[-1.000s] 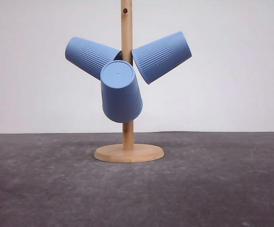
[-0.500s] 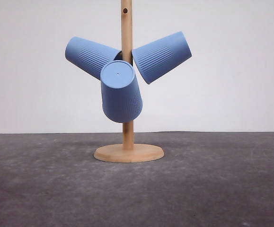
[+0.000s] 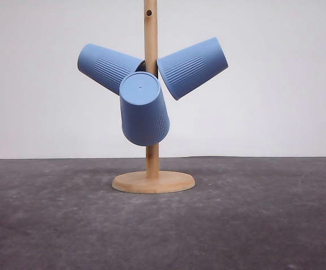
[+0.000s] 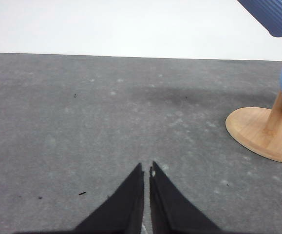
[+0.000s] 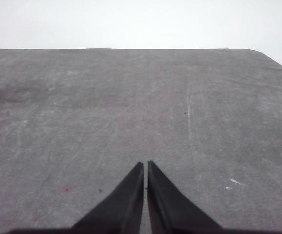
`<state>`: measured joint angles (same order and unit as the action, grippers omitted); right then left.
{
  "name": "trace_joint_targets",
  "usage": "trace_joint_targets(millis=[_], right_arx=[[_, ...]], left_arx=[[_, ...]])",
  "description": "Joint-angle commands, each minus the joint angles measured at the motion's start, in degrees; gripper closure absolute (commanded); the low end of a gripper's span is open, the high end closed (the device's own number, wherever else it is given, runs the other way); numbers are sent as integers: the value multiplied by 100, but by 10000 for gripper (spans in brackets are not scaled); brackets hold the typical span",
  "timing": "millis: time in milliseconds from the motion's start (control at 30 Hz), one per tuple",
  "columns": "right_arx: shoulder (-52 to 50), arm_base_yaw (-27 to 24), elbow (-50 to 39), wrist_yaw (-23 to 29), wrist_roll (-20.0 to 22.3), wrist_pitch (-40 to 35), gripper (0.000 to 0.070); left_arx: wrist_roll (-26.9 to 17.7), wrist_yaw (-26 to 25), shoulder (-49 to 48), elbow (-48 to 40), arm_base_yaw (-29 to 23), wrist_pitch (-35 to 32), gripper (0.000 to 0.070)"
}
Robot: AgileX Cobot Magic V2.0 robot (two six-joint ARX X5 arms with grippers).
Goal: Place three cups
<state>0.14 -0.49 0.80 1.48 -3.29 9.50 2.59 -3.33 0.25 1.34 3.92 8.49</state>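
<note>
Your left gripper (image 4: 146,168) is pinched narrow and empty over bare table (image 4: 82,122), and your right gripper (image 5: 145,165) is the same. The 3 cups hang on the wooden pegged stand (image 3: 151,163): the left cup (image 3: 107,66) points to 10 o'clock, the right cup (image 3: 193,67) to 2 o'clock, and the front cup (image 3: 144,109) faces you. I judge removal comes first. Open wide, grip 1 cup's ribbed wall, and slide it along its peg's axis, since sideways pulls could tip the stand.

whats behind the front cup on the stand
Behind the front cup runs the wooden stand's post, showing above and below it. The covered stretch of post, and whatever peg holds the cup, cannot be seen.
</note>
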Motion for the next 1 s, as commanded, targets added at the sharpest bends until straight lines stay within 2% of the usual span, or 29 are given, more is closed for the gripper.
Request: trace_joint_targets(millis=[0,967], right_arx=[[7,-2,-15,2,-71,-49,693],[7,-2,-15,2,-72,-48,694]], left_arx=[[-24,-4,-2,-63,7,-63,700],[-24,-4,-2,-63,7,-63,700]])
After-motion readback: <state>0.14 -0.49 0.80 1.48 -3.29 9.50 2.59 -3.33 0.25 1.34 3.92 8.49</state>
